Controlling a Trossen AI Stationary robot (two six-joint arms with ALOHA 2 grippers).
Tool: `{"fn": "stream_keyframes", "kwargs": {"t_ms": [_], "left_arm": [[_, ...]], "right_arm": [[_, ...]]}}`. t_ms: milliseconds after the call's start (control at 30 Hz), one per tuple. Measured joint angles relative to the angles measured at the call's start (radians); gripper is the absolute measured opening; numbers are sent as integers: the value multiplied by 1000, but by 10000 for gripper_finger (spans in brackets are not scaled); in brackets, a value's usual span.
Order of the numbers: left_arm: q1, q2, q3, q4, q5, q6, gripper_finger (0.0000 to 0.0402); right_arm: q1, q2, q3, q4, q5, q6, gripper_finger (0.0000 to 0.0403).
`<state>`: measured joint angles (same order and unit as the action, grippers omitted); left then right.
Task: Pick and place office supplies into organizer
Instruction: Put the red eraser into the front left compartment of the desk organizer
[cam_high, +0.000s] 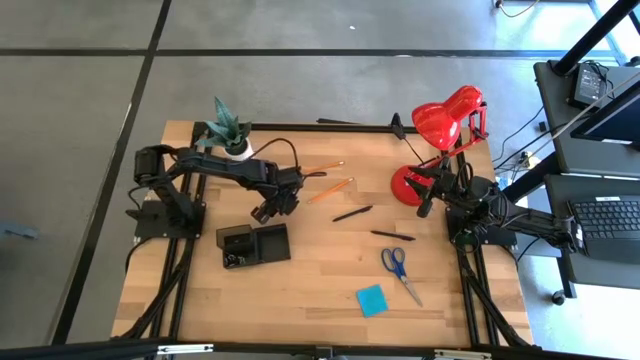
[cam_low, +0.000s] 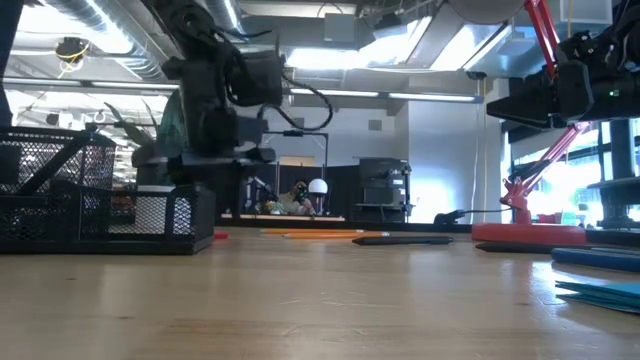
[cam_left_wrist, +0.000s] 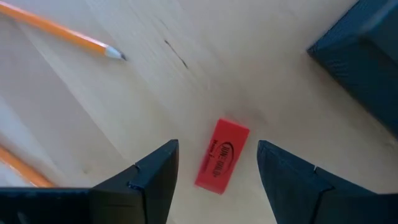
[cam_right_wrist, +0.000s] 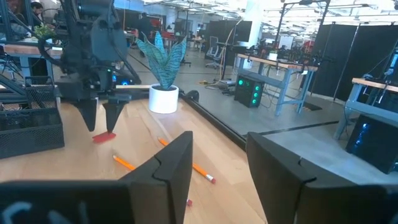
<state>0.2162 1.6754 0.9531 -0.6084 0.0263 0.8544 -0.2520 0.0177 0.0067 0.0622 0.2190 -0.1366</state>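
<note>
1. We see the red eraser (cam_left_wrist: 222, 155) lying flat on the wooden surface (cam_high: 330, 280) left of centre in the overhead frame, just above the organizer (cam_high: 253, 245) and hidden there under the arm; in the left wrist picture it sits at lower centre.
2. Its long axis runs roughly along the line of sight of the wrist camera, slightly tilted, so the long sides face the fingers (cam_left_wrist: 155, 177).
3. The left gripper (cam_left_wrist: 217, 180) hangs directly over it with its fingers about half open, one on each side, not touching; we judge a straight descent and a squeeze would take it across its narrow width.
4. Two orange pencils (cam_high: 330, 190) lie just beyond, toward upper centre.
5. The right gripper (cam_right_wrist: 217, 168) waits at the right of the overhead frame beside the red lamp (cam_high: 440, 140), fingers partly apart and holding nothing, much farther from the eraser.
</note>
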Motion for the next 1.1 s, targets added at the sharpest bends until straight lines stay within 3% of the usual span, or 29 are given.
{"fn": "stream_keyframes", "kwargs": {"t_ms": [400, 1100], "left_arm": [[3, 92, 6, -33, -33, 12, 206], [5, 94, 0, -14, 31, -10, 94]], "right_arm": [[0, 0, 0, -1, 0, -3, 154], [0, 0, 0, -1, 0, -3, 154]]}}
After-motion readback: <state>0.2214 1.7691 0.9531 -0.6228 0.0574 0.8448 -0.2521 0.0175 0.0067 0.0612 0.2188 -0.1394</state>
